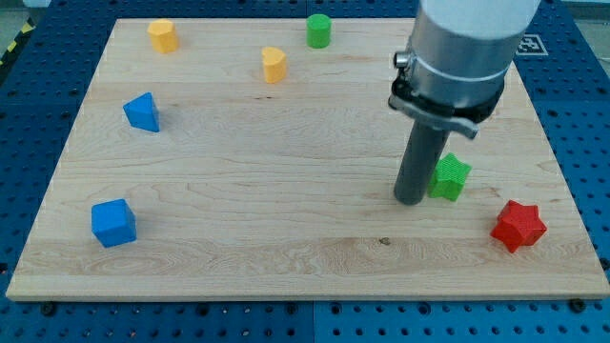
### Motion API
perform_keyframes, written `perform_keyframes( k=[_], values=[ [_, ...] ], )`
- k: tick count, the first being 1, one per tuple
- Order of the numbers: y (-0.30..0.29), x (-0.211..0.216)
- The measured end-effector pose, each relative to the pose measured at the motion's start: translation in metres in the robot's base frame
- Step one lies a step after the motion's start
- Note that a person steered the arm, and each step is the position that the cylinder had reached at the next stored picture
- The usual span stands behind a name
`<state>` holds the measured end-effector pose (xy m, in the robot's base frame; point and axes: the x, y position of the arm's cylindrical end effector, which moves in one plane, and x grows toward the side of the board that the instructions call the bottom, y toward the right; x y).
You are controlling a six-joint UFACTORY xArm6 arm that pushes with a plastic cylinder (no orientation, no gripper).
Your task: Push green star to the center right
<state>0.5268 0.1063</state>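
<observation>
The green star (451, 177) lies on the wooden board (286, 229) at the view's right, a little below mid height. My tip (411, 199) rests on the board right at the star's left side, touching or nearly touching it. The dark rod rises from there into the grey arm body (462, 48) at the view's top right, which hides part of the board behind it.
A red star (518, 226) lies at the lower right, close below-right of the green star. A green cylinder (318, 30) and two yellow blocks (274, 65) (163, 36) sit near the top. Two blue blocks (143, 112) (113, 222) sit at the left.
</observation>
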Motion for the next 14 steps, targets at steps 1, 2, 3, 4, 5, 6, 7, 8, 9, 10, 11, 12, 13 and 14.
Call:
perform_keyframes(
  k=[1,2,3,4,5,6,7,8,9,10,11,12,13,14],
  values=[
    [-0.001,0.012],
    [0.0,0.012],
    [0.004,0.011],
    [0.014,0.01],
    [0.03,0.01],
    [0.045,0.01],
    [0.047,0.01],
    [0.047,0.008],
    [0.047,-0.002],
    [0.047,-0.012],
    [0.047,-0.027],
    [0.047,-0.05],
    [0.047,-0.071],
    [0.034,-0.073]
  ],
)
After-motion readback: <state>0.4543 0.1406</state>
